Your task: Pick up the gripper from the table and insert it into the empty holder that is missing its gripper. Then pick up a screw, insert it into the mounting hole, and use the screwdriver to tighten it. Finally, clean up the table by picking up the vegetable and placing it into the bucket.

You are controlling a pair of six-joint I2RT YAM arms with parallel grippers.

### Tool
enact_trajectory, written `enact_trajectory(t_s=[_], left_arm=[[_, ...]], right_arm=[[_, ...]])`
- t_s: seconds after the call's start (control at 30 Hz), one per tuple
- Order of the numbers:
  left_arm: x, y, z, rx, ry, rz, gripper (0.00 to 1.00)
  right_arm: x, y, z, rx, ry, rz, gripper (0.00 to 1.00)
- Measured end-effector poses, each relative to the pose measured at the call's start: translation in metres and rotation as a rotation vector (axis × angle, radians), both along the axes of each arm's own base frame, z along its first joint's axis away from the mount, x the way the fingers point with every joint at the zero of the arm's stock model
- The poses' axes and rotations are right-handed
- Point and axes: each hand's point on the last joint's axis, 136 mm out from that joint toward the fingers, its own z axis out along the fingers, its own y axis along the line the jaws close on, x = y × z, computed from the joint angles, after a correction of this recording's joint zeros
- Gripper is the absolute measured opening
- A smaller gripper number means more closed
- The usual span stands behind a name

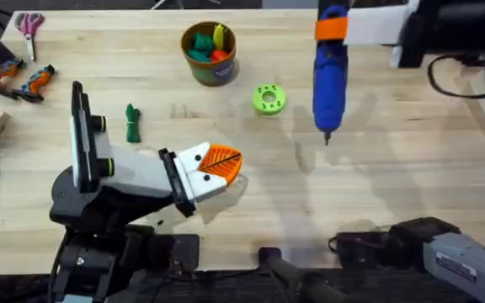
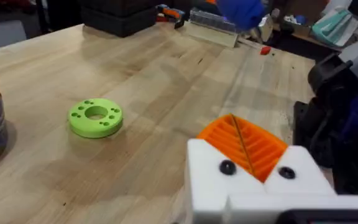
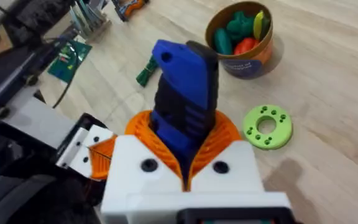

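Above the table's right-centre I'm carrying the blue screwdriver [image 1: 329, 80] in my right gripper [image 3: 185, 158], orange pads pinching its body, metal tip pointing down toward bare wood w/ nothing under it yet. My left gripper [image 1: 217, 168] is hovering low near the middle, pads looking pressed together w/ nothing between them. I can't make out the screw or mounting hole, so I'm judging the driving step as pending. To do it well I'm keeping the driver near vertical, gripping firm so it isn't twisting in the pads, & lining the tip over the screw head before pressing. Dark green vegetable [image 1: 132, 123] is lying on the wood left of centre, well apart from the bucket [image 1: 210, 54], which is holding other toy pieces; lime green disc [image 1: 269, 98] is sitting just right of it.
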Motion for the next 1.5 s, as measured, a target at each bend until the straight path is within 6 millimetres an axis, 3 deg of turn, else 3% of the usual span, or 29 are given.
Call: enact_trajectory(t_s=[0.23,0.43,0.67,1.0,1.4,1.5], left_arm=[[0.000,0.000,0.000,0.000,0.000,0.000,0.005],[0.000,0.000,0.000,0.000,0.000,0.000,0.005],[0.000,0.000,0.000,0.000,0.000,0.000,0.005],[0.000,0.000,0.000,0.000,0.000,0.000,0.005],[0.000,0.000,0.000,0.000,0.000,0.000,0.005],[0.000,0.000,0.000,0.000,0.000,0.000,0.005]], right_arm=[[-0.006,0.000,-0.017,-0.013,-0.112,-0.054,0.028],[0.018,0.001,-0.004,0.064,-0.371,-0.096,0.028],[0.029,0.033,0.010,0.181,-0.570,0.129,0.028],[-0.023,0.074,0.040,0.281,-0.818,0.442,0.028],[-0.083,0.137,0.045,0.388,-0.794,0.588,0.028],[-0.080,0.158,0.044,0.398,-0.764,0.606,0.028]])
